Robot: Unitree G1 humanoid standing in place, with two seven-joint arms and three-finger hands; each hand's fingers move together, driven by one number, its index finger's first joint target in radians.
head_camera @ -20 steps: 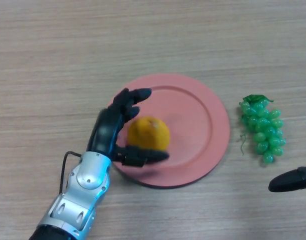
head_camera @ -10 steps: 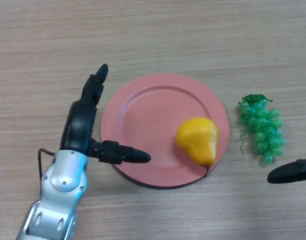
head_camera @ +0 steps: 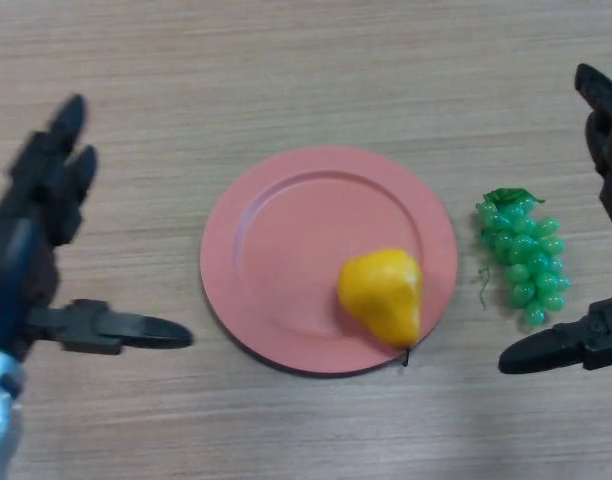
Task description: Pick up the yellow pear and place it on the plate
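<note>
The yellow pear (head_camera: 382, 295) lies on its side on the pink plate (head_camera: 286, 240), in the plate's lower right part, with its stem end near the front rim. My left hand (head_camera: 26, 250) is off to the left of the plate, well away from the pear, open with fingers spread and thumb pointing toward the plate. My right hand (head_camera: 606, 150) shows at the right edge, its fingers straight up top and its thumb low by the table's front, open and holding nothing.
A bunch of green grapes (head_camera: 524, 258) lies on the wooden table (head_camera: 286, 70) just right of the plate, between the plate and my right hand.
The left hand let go of the pear and drew back to the left off the plate. The pear rolled to the plate's lower right. The right hand came further into view.
</note>
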